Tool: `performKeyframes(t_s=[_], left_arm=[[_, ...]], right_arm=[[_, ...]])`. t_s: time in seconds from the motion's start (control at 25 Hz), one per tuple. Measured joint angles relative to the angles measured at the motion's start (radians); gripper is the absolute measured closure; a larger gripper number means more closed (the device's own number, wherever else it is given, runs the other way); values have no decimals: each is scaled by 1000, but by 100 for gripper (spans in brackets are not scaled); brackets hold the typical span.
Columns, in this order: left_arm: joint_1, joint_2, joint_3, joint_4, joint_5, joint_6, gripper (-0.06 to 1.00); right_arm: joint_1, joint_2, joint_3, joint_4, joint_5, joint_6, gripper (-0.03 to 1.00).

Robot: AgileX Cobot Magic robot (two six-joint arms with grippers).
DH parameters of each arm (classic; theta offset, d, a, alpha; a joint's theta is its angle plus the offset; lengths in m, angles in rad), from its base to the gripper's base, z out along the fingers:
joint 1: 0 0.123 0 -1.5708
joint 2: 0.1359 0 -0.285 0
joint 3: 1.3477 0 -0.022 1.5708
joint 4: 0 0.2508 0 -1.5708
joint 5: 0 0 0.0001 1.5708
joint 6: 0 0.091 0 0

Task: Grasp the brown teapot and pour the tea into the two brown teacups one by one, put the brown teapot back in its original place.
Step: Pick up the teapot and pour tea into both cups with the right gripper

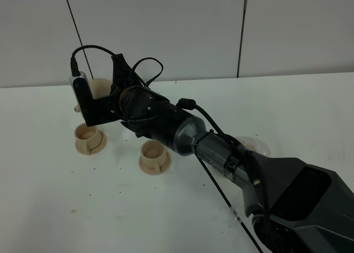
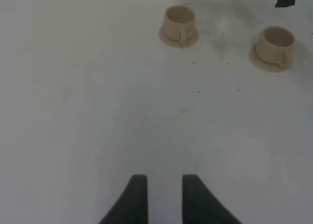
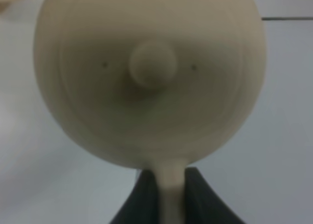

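Observation:
My right gripper (image 3: 164,194) is shut on the loop handle of the brown teapot (image 3: 149,77), whose domed lid and knob fill the right wrist view. In the high view the right arm reaches across to the back left, and only part of the teapot (image 1: 100,87) shows behind the wrist camera. The tan tip of its spout shows low on the pot; the pot is near the left cup, and I cannot tell if it touches its saucer. The two brown teacups (image 1: 89,137) (image 1: 154,153) stand on their saucers in front, also in the left wrist view (image 2: 179,24) (image 2: 277,47). My left gripper (image 2: 164,187) is empty, its jaws close together.
The right arm's dark body (image 1: 182,128) stretches diagonally over the white table (image 1: 83,209), with a black cable (image 1: 221,193) hanging under it. A grey panelled wall (image 1: 193,32) stands behind the table.

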Motion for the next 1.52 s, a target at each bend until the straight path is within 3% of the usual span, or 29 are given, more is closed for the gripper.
performKeyframes(t_s=[0.64, 1.52], left_arm=[[0, 0, 0, 0, 0, 0, 70], [0, 0, 0, 0, 0, 0, 70]], right_arm=[[1, 64, 0, -174, -72, 16, 87], [3, 83, 1, -319, -141, 18, 87]])
